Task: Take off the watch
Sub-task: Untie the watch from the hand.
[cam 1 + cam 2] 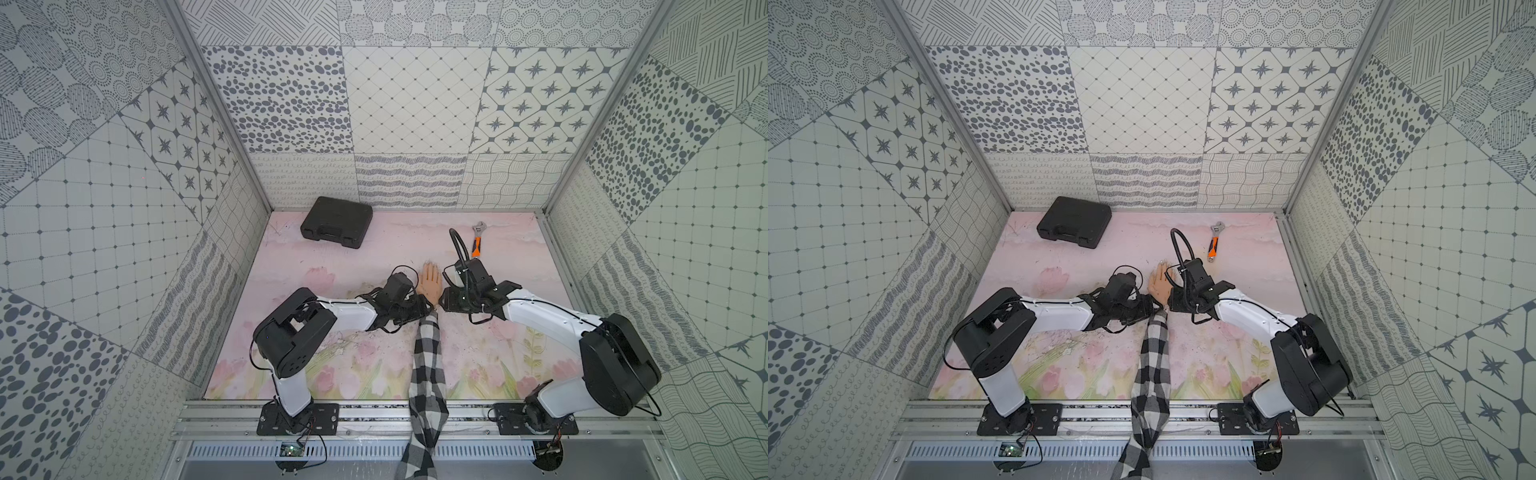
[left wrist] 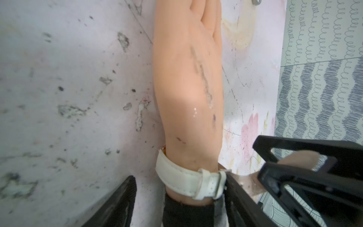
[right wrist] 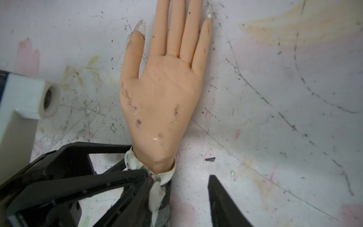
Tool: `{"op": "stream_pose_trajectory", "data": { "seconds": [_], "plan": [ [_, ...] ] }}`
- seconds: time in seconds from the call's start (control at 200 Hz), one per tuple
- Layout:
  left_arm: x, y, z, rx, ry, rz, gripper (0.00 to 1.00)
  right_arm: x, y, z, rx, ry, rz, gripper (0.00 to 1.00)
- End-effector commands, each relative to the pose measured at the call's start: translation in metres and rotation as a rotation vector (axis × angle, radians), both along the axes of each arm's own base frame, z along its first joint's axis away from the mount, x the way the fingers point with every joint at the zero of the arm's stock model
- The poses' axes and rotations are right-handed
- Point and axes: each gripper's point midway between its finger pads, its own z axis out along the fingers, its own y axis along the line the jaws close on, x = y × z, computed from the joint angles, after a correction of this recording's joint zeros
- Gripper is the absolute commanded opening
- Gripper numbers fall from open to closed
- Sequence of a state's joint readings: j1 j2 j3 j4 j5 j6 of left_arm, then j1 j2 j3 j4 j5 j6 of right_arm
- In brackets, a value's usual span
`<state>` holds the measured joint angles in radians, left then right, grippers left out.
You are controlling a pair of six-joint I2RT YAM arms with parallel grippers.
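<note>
Both pincers at the wrist, seen from above and from each arm. The watch (image 2: 188, 180) is wrapped round the wrist of the mannequin hand (image 2: 186, 78), which lies palm up on the table (image 2: 68, 78). We see its pale strap, but of the case only a gold glint at the strap's edge. The wrist lies between the fingers of the left pincer (image 2: 179, 176), which is released: one finger stands clear of the strap with bare table between them, and its partner touches the buckle side. The right pincer (image 3: 179, 176) reaches in from the opposite side and is also released, with one finger clear of the wrist and its partner against the strap's loose end. The near fingers of the two pincers crowd together at that spot. Just behind both sets of fingertips the checked sleeve (image 1: 428, 365) meets the strap. In both top views the arms' black wrists cover nearly all of the watch. Well beyond the left pincer lies a black case (image 1: 336, 222). Beyond the right pincer lies an orange-handled wrench (image 1: 477, 243), with a black cable loop (image 1: 455, 245) arching between the two
</note>
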<state>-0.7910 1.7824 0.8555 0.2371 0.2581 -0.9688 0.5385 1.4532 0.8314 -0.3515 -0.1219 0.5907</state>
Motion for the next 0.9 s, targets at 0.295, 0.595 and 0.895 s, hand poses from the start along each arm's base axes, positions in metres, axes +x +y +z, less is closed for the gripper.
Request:
{"op": "stream_pose_trajectory", "data": {
  "seconds": [0.295, 0.595, 0.895],
  "plan": [
    [-0.010, 0.044, -0.005, 0.188, 0.023, 0.045, 0.71, 0.010, -0.002, 0.039, 0.455, -0.053, -0.187, 0.62],
    [0.009, 0.065, 0.033, 0.193, -0.055, 0.105, 0.81, 0.011, -0.001, 0.057, 0.680, -0.121, -0.250, 0.72],
    [0.004, 0.066, 0.026, 0.166, -0.030, 0.101, 0.81, 0.001, -0.013, 0.090, 0.704, -0.228, -0.230, 0.81]
  ]
}}
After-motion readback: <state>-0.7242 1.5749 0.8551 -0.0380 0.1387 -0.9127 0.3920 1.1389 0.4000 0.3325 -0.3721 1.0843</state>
